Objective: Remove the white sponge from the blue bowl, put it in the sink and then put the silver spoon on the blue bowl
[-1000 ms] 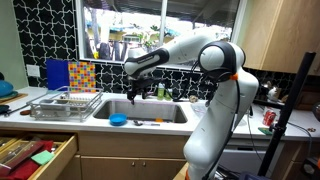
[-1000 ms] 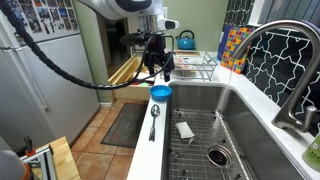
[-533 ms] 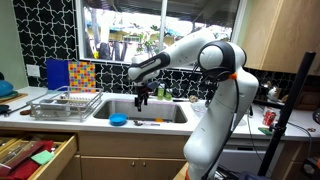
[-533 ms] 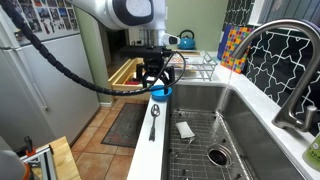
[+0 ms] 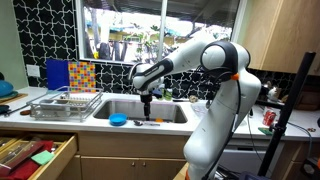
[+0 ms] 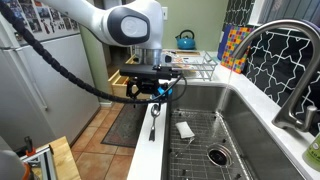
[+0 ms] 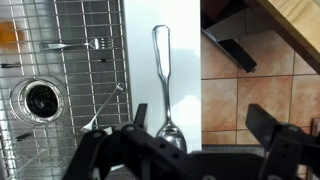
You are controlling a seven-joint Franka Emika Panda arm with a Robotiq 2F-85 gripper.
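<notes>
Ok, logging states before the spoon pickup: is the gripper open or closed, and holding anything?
Gripper: open, holding nothing, poised over the silver spoon.

Bright window daylight, soft blur, dim foreground.

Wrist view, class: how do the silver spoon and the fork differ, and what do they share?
The silver spoon lies on the white ledge; the fork lies on the wire grid in the sink. The spoon runs up the picture; the fork runs across it. Both are silvery cutlery lying flat.
</notes>
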